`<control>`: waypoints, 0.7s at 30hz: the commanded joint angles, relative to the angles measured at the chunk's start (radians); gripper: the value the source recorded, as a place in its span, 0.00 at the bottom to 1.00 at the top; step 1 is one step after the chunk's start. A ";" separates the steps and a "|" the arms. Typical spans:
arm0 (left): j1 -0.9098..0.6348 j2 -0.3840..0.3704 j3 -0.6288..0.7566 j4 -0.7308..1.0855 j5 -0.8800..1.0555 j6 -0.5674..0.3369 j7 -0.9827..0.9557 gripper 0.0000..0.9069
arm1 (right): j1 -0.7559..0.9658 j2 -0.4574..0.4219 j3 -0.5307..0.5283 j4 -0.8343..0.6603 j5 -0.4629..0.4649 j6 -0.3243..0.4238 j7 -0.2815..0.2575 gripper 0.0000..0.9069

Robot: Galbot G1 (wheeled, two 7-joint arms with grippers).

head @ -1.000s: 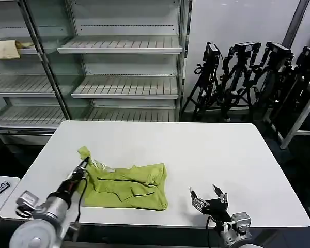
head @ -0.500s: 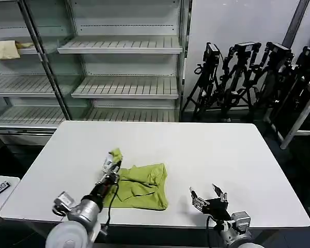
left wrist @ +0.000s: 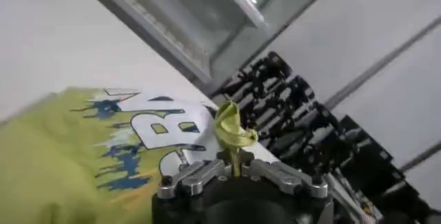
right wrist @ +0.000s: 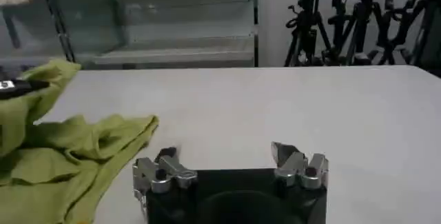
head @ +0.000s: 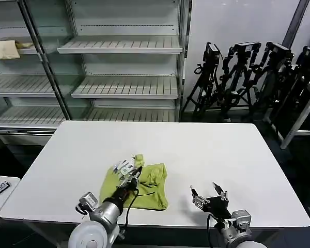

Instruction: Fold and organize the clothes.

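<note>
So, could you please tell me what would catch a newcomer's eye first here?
The lime T-shirt near the white table's front edge stands out, with a white and blue print showing on its turned-over side. The left gripper is shut on a pinch of its fabric, lifted above the shirt. The right gripper hovers open to the shirt's right.

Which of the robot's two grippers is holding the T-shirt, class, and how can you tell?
The left gripper: its jaws are shut on a raised fold of the lime T-shirt. The right gripper hovers open beside it, gripping nothing.
</note>
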 commanded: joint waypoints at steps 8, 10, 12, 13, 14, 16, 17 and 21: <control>-0.002 0.009 0.026 0.003 0.027 0.019 0.036 1.00 | 0.006 -0.001 -0.006 0.003 -0.002 -0.001 0.002 1.00; 0.010 0.007 0.004 -0.018 0.020 0.018 0.035 1.00 | 0.009 0.000 -0.009 0.004 -0.003 -0.001 0.003 1.00; 0.019 0.008 -0.025 -0.034 0.009 0.018 0.032 1.00 | 0.011 0.000 -0.012 0.006 -0.004 -0.001 0.003 1.00; 0.030 0.012 -0.059 -0.050 -0.010 0.019 0.029 1.00 | 0.013 0.000 -0.014 0.007 -0.004 -0.001 0.003 1.00; 0.035 0.017 -0.084 -0.057 -0.017 0.019 0.028 1.00 | 0.013 0.000 -0.015 0.008 -0.004 -0.001 0.002 1.00; 0.063 0.045 -0.140 -0.092 -0.044 0.017 0.021 1.00 | 0.020 -0.001 -0.018 0.005 -0.003 -0.001 0.001 1.00; 0.067 0.054 -0.153 -0.103 -0.049 0.017 0.020 1.00 | 0.021 -0.001 -0.018 0.005 -0.003 -0.001 0.000 1.00; 0.110 0.090 -0.248 -0.155 -0.079 0.013 0.004 1.00 | 0.039 0.005 -0.030 -0.001 -0.003 0.000 0.000 1.00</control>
